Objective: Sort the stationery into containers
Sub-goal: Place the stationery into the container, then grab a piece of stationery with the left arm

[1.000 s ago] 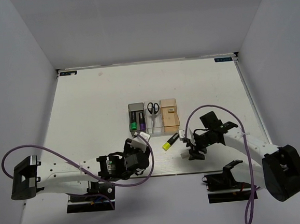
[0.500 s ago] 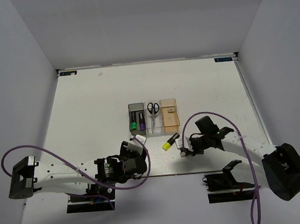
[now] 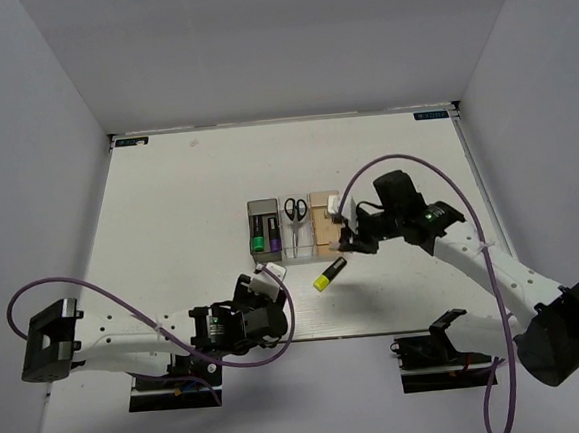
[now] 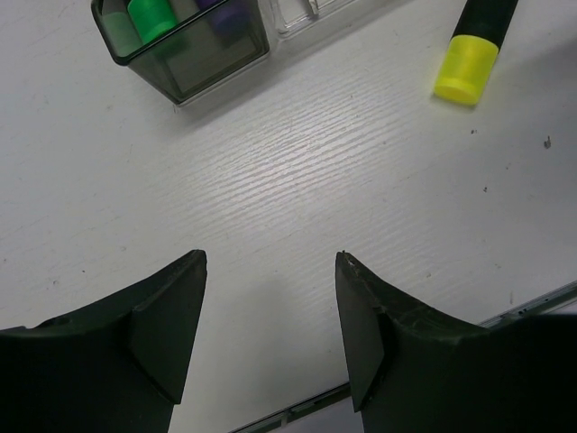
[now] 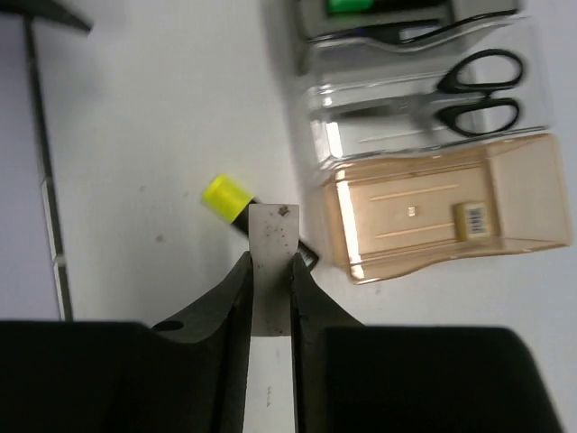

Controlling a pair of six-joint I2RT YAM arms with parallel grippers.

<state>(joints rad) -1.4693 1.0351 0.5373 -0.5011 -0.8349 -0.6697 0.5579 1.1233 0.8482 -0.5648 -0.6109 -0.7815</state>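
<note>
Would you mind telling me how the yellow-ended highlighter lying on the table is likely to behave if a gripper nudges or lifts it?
The yellow-ended highlighter looks round, so a sideways nudge would probably roll it across the table. It appears short and rigid, so likely light and stiff when lifted. Its smooth plastic might slip in a loose grip.
</note>
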